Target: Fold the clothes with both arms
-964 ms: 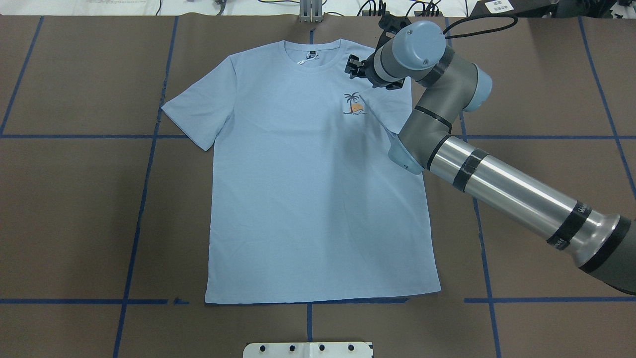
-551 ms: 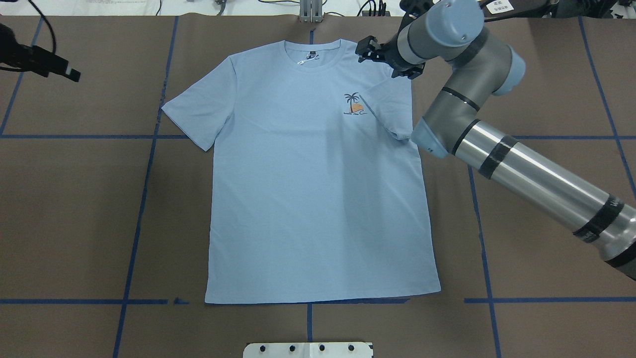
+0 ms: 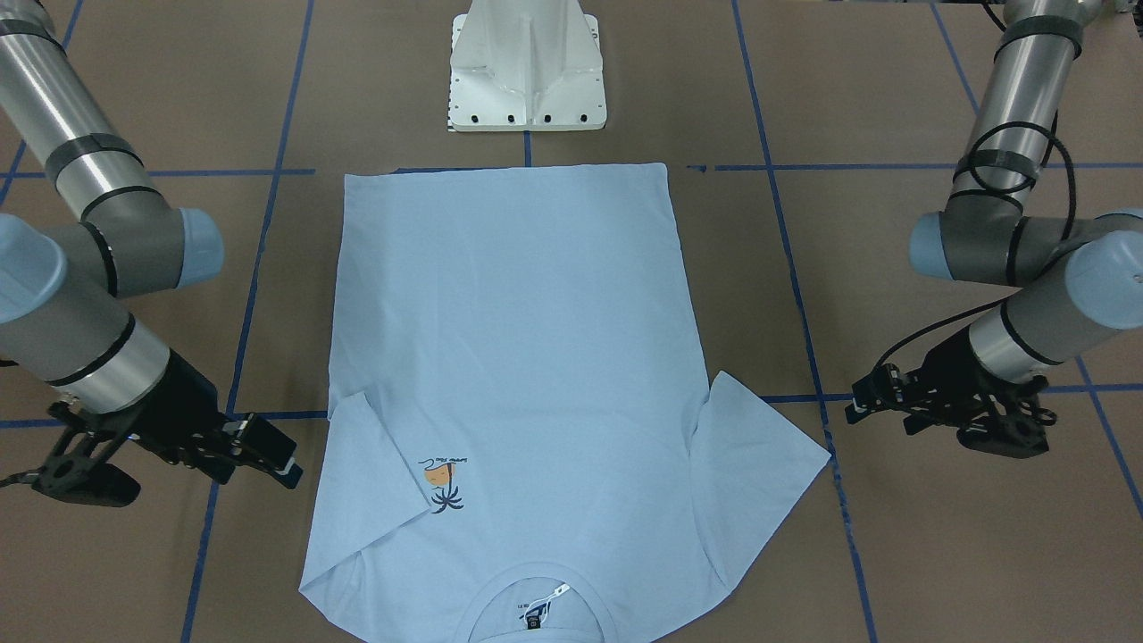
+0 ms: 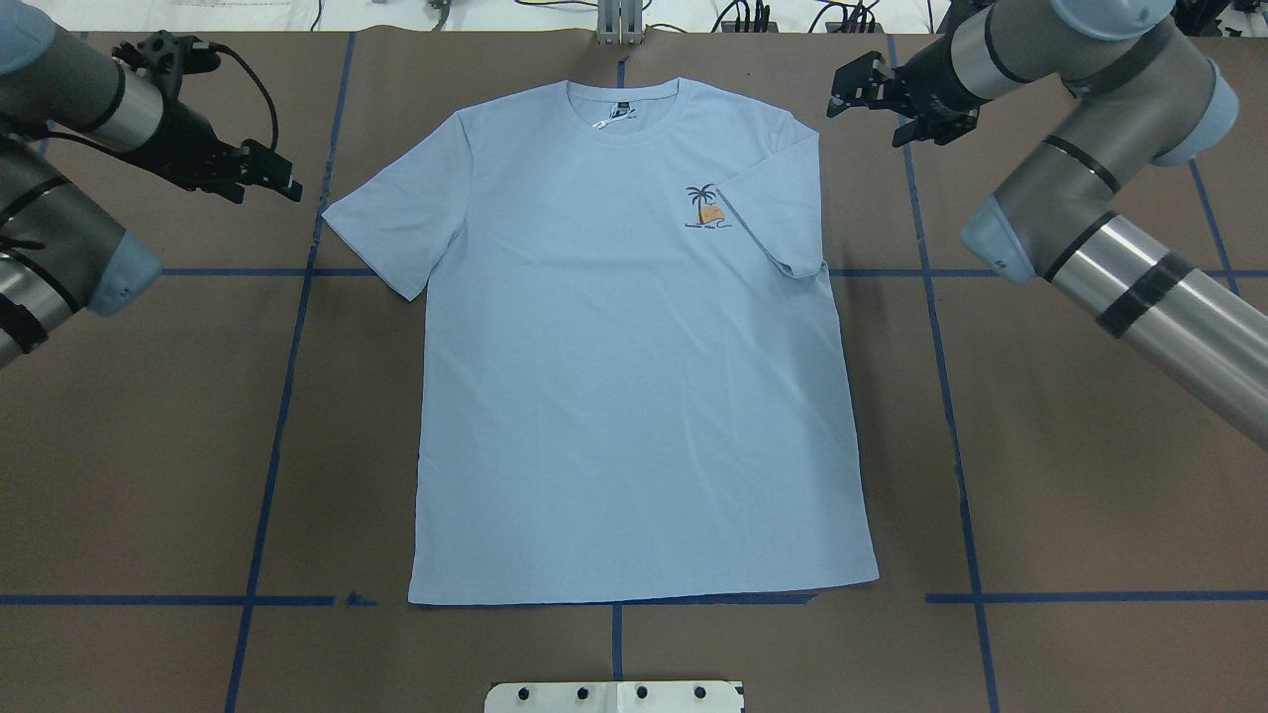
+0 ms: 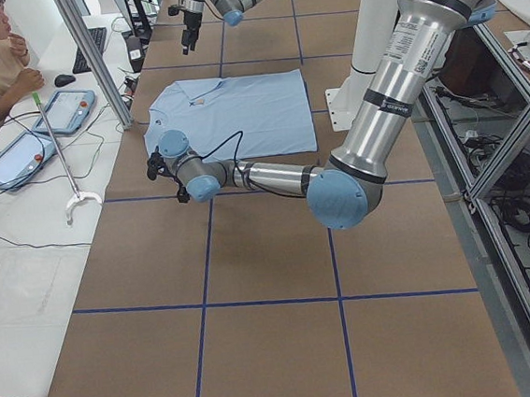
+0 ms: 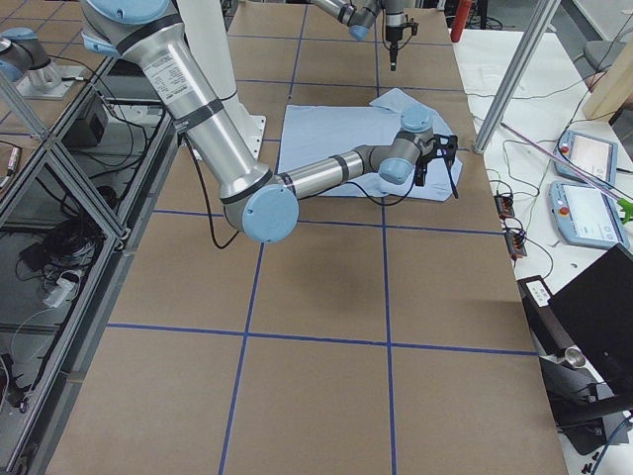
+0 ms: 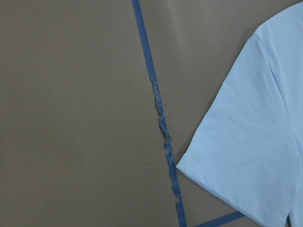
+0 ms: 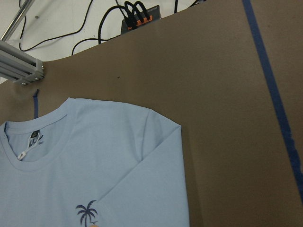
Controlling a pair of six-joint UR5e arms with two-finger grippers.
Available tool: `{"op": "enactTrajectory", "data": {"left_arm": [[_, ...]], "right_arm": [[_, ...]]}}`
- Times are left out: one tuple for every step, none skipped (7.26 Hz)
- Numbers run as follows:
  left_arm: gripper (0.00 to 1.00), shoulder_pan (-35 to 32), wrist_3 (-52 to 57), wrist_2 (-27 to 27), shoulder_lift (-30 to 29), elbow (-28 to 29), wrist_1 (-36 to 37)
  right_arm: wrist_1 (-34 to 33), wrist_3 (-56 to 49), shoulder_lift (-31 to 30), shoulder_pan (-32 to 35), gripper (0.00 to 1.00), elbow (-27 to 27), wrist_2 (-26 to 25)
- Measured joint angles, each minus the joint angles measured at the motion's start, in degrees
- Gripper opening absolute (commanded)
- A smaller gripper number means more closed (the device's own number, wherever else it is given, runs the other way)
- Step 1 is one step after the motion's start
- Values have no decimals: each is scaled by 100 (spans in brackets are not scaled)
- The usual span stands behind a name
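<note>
T-shirt (image 4: pixel 634 396) lay flat on worktop (image 4: pixel 1040 475), collar (image 4: pixel 624 99) away from pedestal (image 4: pixel 614 696). L jaws hung off its left side, R jaws off its right.

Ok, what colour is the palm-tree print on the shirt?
The print is dark navy with an orange patch; overhead view shows it best.

The right gripper (image 4: pixel 850 91) is off the T-shirt (image 4: pixel 614 396) now. A second ago it hung over the shoulder by the folded sleeve (image 4: pixel 768 223); now it sits out over the bare brown table (image 4: pixel 1040 446), just past that shoulder. The right arm (image 4: pixel 1090 188) no longer covers the shirt's edge. The left arm (image 4: pixel 59 188), out of sight a second ago, reaches in, and the left gripper (image 4: pixel 280 176) hangs near the spread sleeve (image 4: pixel 396 223).
</note>
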Motion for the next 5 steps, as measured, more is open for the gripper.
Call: {"op": "enactTrajectory", "data": {"left_arm": [[77, 127, -184, 152, -158, 242, -123], [76, 238, -256, 263, -265, 405, -171], [76, 315, -279, 370, -348, 524, -190], [75, 371, -287, 475, -424, 618, -198], [75, 416, -289, 534, -467, 660, -202]], "right_arm": [[2, -100, -308, 70, 100, 249, 60], [1, -152, -563, 116, 100, 450, 73], [-3, -184, -700, 138, 100, 535, 59], [-5, -199, -774, 145, 100, 559, 47], [-6, -203, -820, 147, 100, 568, 44]]}}
